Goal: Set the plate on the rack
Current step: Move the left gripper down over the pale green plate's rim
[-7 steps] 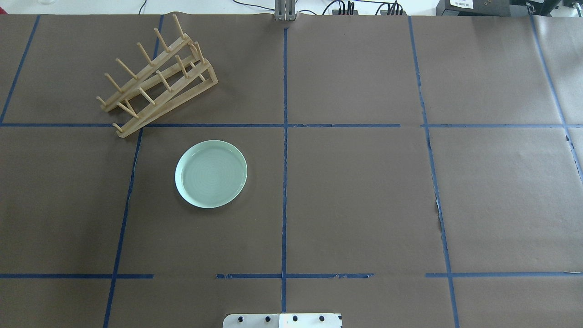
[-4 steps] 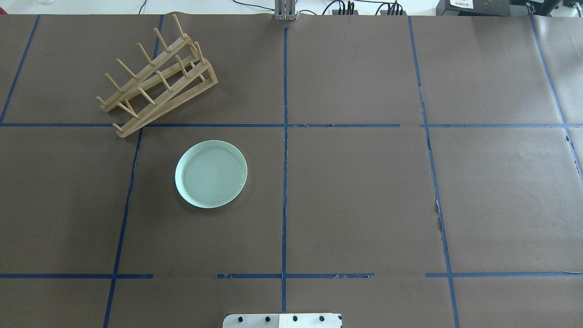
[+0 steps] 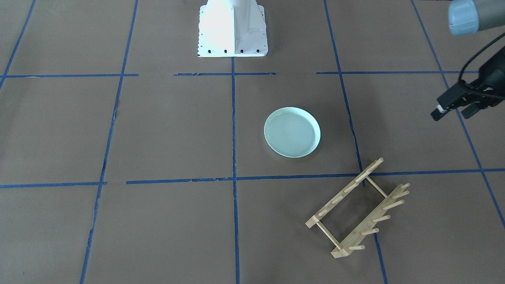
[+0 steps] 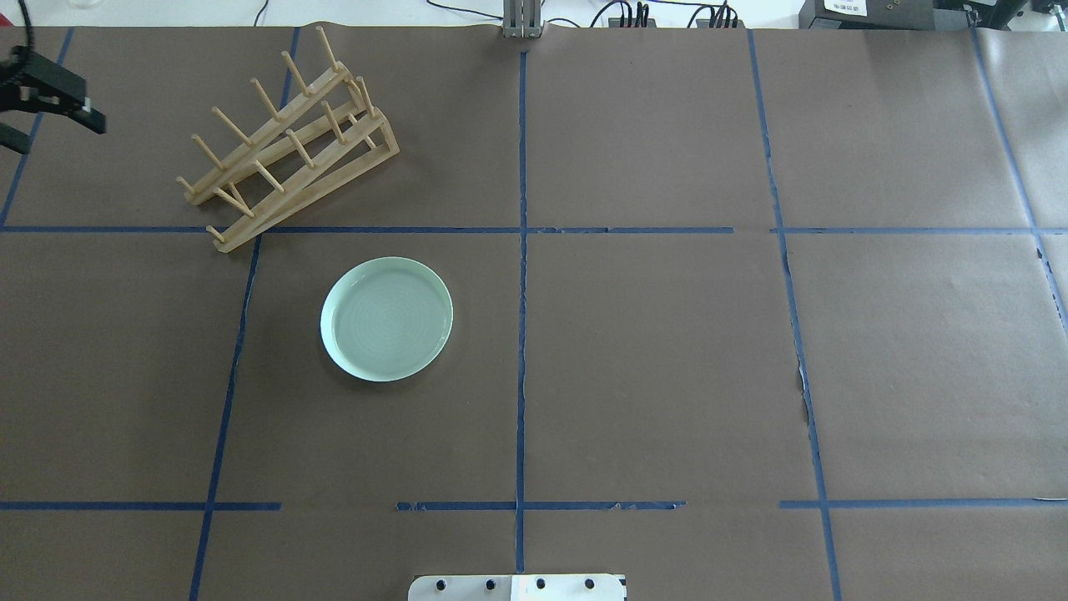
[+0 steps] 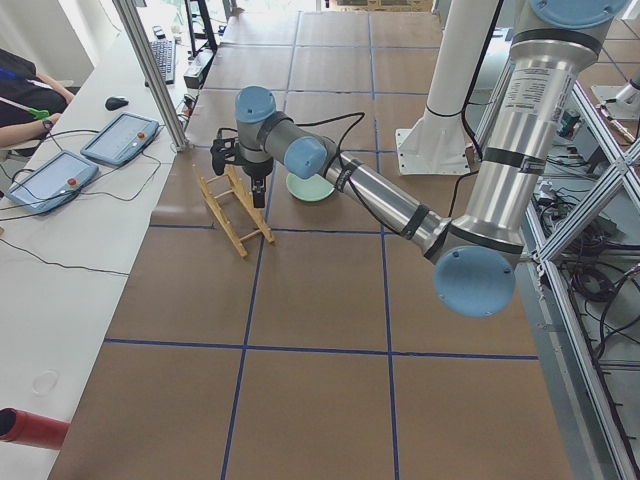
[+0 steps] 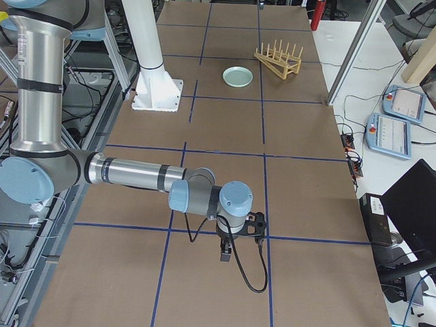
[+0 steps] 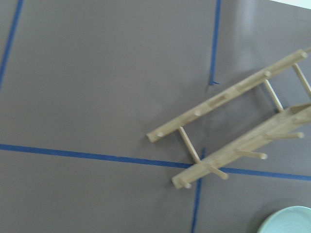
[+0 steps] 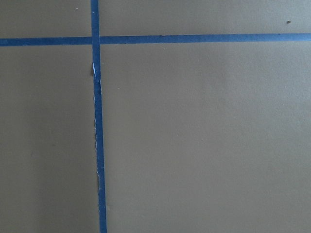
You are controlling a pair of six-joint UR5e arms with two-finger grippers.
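My plate (image 4: 386,319) lies flat on the tabletop (image 4: 667,376), left of centre overhead, below the rack (image 4: 284,142). Likely stiff, slick, breakable; I'd pinch its raised rim. Left fingers (image 3: 444,107) wide, empty; right fingers (image 6: 224,255) wide, empty too.

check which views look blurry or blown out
Left wrist view: soft, the rack smeared at its edges, with a pale sheen in the top right corner. Front-facing view: the white robot base is blown out. Overhead view: sharp, even light, only a faint shadow around the plate.
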